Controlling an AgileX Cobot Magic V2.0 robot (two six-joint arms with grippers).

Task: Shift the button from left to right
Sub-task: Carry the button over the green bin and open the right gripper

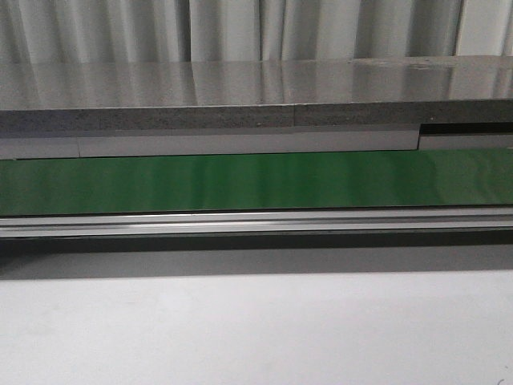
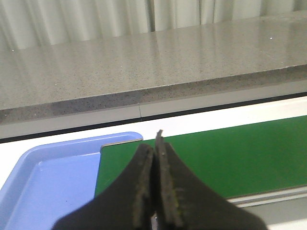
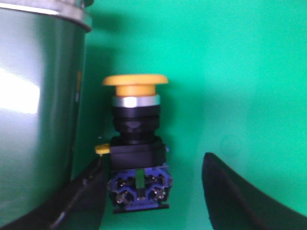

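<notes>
The button [image 3: 136, 143] shows only in the right wrist view. It lies on its side on the green belt [image 3: 235, 72], with its orange-yellow cap away from the fingers and its black body and blue terminal end between them. My right gripper [image 3: 153, 163] is open around the button's body; one finger is at or almost at the body, the other stands well apart. My left gripper [image 2: 154, 146] is shut and empty, above the end of the green belt [image 2: 230, 158]. Neither gripper nor the button shows in the front view.
A shiny metal side wall [image 3: 38, 120] runs close beside the button. A light blue tray [image 2: 53, 182] sits at the belt's end under the left gripper. The green belt [image 1: 256, 180] crosses the front view, with a grey stone counter [image 1: 240, 88] behind and a metal rail [image 1: 256, 222] in front.
</notes>
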